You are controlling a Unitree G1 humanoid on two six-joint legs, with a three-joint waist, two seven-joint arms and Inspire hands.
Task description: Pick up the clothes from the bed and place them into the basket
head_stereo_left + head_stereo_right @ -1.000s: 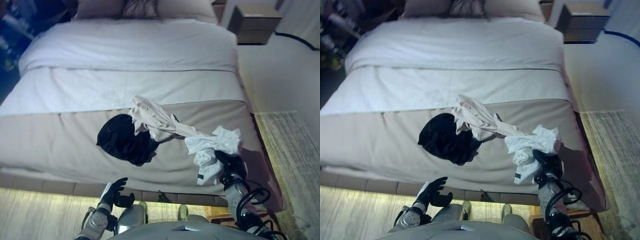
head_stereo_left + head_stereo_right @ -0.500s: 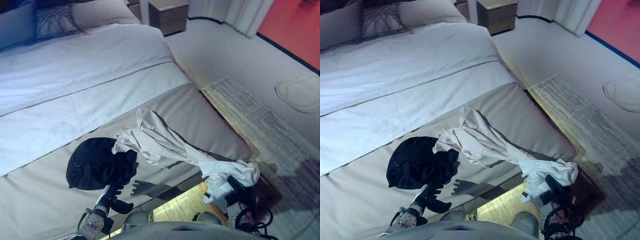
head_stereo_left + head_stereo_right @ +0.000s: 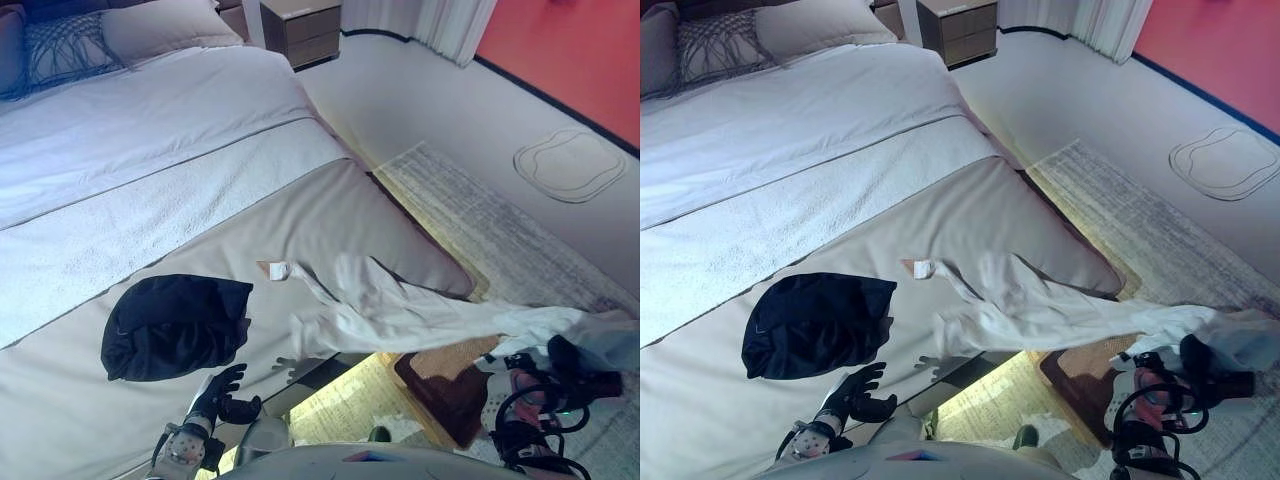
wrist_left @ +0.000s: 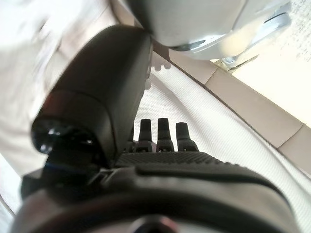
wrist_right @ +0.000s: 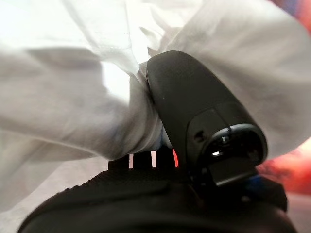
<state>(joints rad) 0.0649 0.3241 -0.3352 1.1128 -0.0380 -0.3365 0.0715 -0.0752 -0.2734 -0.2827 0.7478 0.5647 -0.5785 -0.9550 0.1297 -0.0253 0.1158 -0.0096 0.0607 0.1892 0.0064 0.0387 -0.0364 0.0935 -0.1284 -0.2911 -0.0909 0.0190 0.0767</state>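
The right hand point(image 3: 575, 362), at the lower right, was clenched on the crumpled white cloth garment point(image 3: 400, 312), which stretched left to the beige bed point(image 3: 330, 215) edge. The left hand point(image 3: 218, 395), lower left, was loosely spread below the black bundled garment point(image 3: 175, 325).

White garment point(image 5: 73, 97) hides the right hand's point(image 3: 575, 362) fingers; the basket point(image 3: 450, 385) shows only partly beneath it.
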